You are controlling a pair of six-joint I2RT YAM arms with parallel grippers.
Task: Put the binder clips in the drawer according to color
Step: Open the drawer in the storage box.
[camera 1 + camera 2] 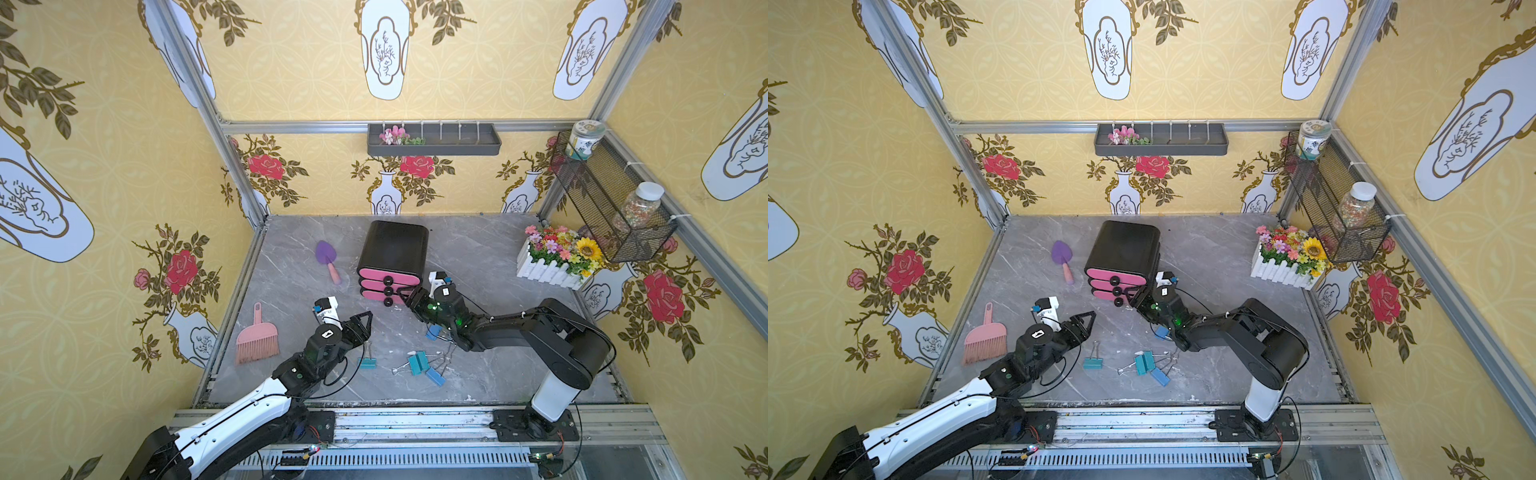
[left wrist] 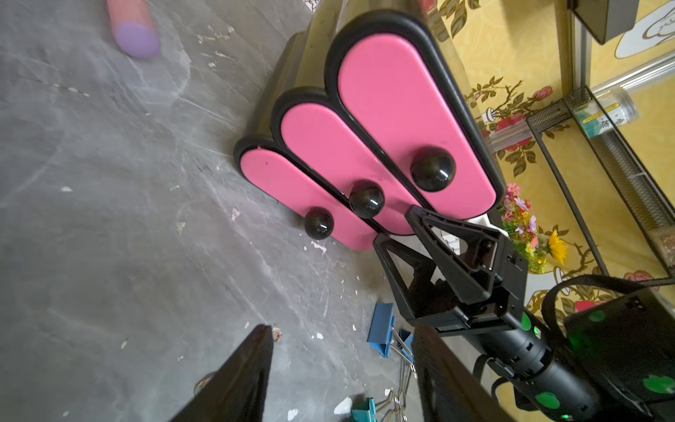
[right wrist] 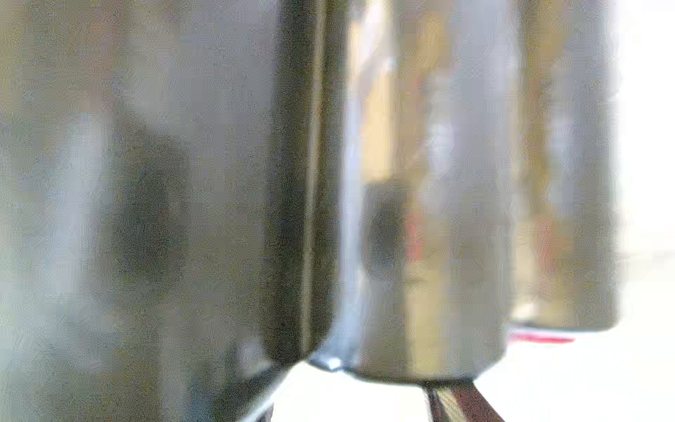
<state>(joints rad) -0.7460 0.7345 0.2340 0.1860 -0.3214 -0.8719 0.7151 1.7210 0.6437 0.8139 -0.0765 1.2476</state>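
In both top views the drawer (image 1: 392, 249) (image 1: 1125, 249), a black cabinet with three pink fronts and black knobs, stands mid-table with all fronts pushed in. My right gripper (image 1: 406, 296) (image 2: 392, 227) is open and empty, its tips at the right end of the lower fronts. The right wrist view is a blur of the cabinet's side. My left gripper (image 1: 368, 320) (image 2: 343, 329) hangs open and empty in front of the cabinet. Binder clips lie on the table: one teal (image 1: 368, 362), two teal together (image 1: 417, 361), one blue (image 1: 435, 376), and another blue (image 1: 433, 331) (image 2: 381, 329) under the right arm.
A purple trowel (image 1: 326, 257) lies left of the cabinet and a pink hand brush (image 1: 255, 336) near the left wall. A white picket flower box (image 1: 552, 262) stands at the back right. A wire basket (image 1: 611, 199) with jars hangs on the right wall.
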